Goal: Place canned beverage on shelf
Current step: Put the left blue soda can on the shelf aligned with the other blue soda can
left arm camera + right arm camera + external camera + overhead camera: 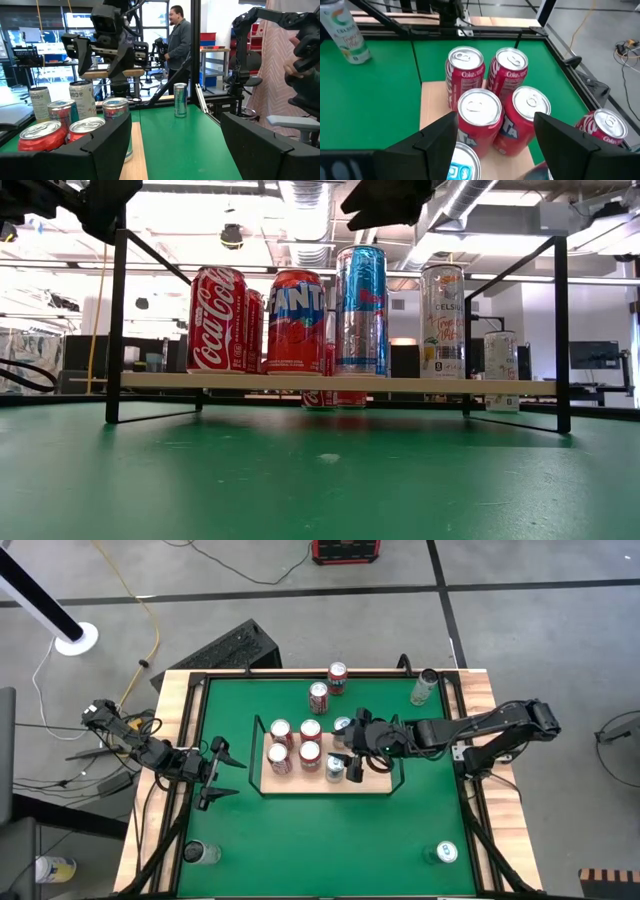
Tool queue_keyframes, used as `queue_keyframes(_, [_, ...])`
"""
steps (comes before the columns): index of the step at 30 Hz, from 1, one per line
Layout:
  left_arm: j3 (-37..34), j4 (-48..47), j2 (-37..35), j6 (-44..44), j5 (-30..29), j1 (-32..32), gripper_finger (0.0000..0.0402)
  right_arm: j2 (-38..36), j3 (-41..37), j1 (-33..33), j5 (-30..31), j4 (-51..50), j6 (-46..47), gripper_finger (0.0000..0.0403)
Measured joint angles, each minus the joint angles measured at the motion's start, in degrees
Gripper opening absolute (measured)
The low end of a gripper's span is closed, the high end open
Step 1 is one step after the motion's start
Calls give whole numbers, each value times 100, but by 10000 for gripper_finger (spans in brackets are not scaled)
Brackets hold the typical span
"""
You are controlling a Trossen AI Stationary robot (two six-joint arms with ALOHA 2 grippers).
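The shelf (372, 783), a light-wood board on black wire rails, stands raised over the middle of the green table. Several cans stand upright on it: two Coke cans (465, 70), two Fanta cans (479, 112), two blue cans (361, 310) and a white Celsius can (442, 320). My right gripper (495, 135) hovers open just above the Fanta cans and the blue cans, touching none; it also shows from the side (110, 40). My left gripper (215, 772) waits open at the table's left edge, level, facing the shelf.
Two red cans (328, 686) stand on the table behind the shelf. A pale can (424, 687) is at the far right corner, another can (445, 853) near right and one more (200, 852) near left. A person (177, 35) stands beyond the table.
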Motion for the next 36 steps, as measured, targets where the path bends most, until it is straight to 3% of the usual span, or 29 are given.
queue_keyframes(19, [0, -1, 1, -4, 0, -1, 293, 2, 0, 0, 315, -237, 30, 287])
queue_keyframes(27, [0, -1, 1, -2, 0, 2, 293, 1, 0, 60, -52, -195, -231, 280])
queue_keyframes(31, [0, -28, -2, -11, 0, 2, 293, 2, 0, 158, -175, -116, -468, 227])
queue_keyframes(36, [0, -40, 1, -15, 0, 2, 293, 2, 0, 216, -324, -108, -763, 63])
